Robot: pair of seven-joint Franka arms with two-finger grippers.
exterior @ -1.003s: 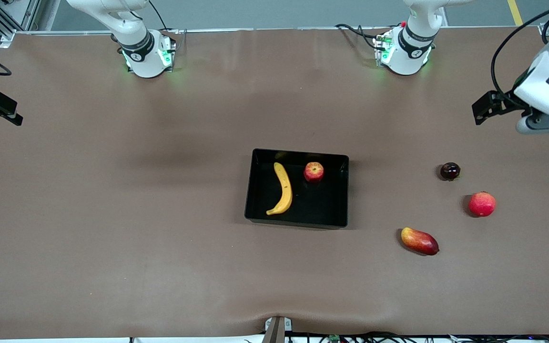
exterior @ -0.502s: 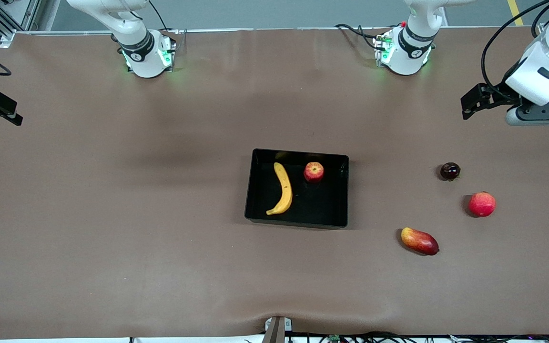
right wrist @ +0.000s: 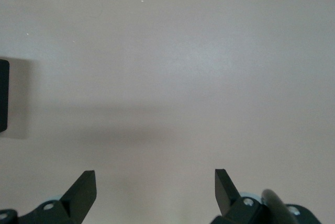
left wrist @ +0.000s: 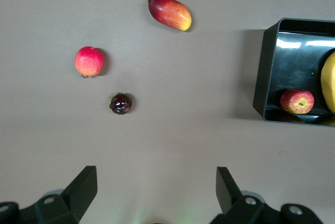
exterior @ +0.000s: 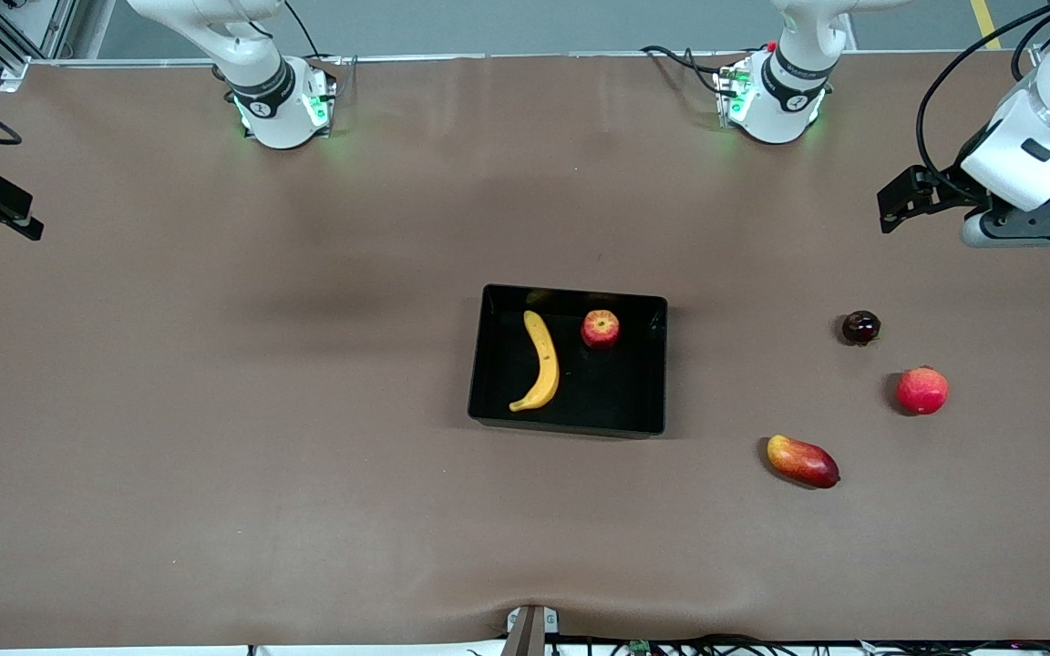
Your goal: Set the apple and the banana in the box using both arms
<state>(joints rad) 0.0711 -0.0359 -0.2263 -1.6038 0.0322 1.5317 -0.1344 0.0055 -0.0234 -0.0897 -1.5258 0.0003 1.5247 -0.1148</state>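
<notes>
Both fruits, the banana (exterior: 539, 362) and the apple (exterior: 600, 329), lie in the box (exterior: 488, 364). Left tool (left wrist: 157, 192) and right tool (right wrist: 155, 190) hang wide open, empty, over the desk's (exterior: 215, 410) ends.

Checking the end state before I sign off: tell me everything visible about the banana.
The long curved yellow banana with dark tips lies flat inside the shallow glossy black rectangular box, along the wall toward the right arm's end. It looks smooth, whole and unpeeled. The small red-and-yellow apple sits beside it, apart. Nothing grips or touches it but the box floor.
</notes>
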